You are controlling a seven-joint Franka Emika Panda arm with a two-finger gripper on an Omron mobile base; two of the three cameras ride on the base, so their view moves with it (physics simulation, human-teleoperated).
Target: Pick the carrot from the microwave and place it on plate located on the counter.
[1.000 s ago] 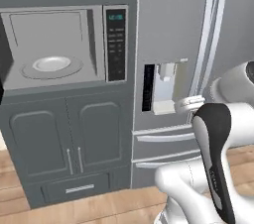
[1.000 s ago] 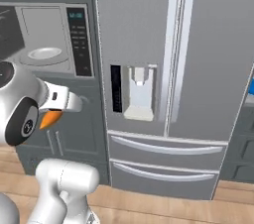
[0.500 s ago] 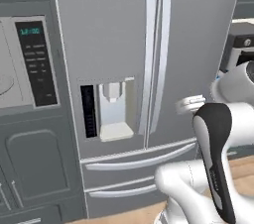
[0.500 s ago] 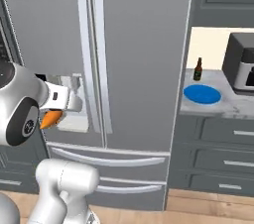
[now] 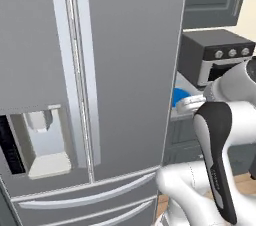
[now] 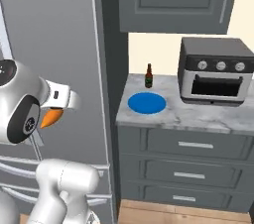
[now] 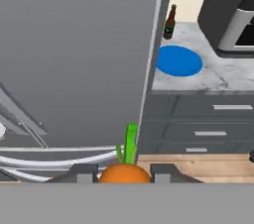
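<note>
Gripper (image 7: 124, 172): jaws narrow, clamped on carrot (image 7: 124, 172).
Carrot: green top up, between both fingertips (image 7: 82, 172).
Plate (image 7: 179, 61): on counter (image 7: 225, 77), bare.

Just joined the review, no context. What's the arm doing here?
The arm is carrying the carrot, with its tool shut on it, in front of the fridge. The blue plate sits bare on the counter to the right, beside a small brown bottle and a black toaster oven. The carrot is not yet over the plate, so the placing is still to do.
</note>
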